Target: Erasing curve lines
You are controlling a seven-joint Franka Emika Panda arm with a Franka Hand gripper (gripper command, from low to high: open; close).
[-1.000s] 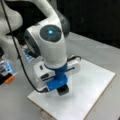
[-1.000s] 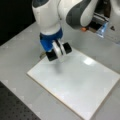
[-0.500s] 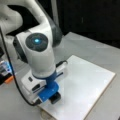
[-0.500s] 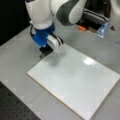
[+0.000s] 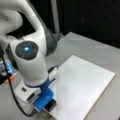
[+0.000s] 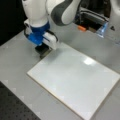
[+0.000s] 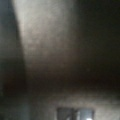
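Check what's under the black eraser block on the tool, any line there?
The eraser at the tool sits at the middle of the board's short side, over its edge and the grey table. No lines show on the open board; whatever is beneath the block is covered.

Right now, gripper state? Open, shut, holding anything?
Gripper: shut on the black eraser block, at the middle of the white board's short side; no curve lines visible.
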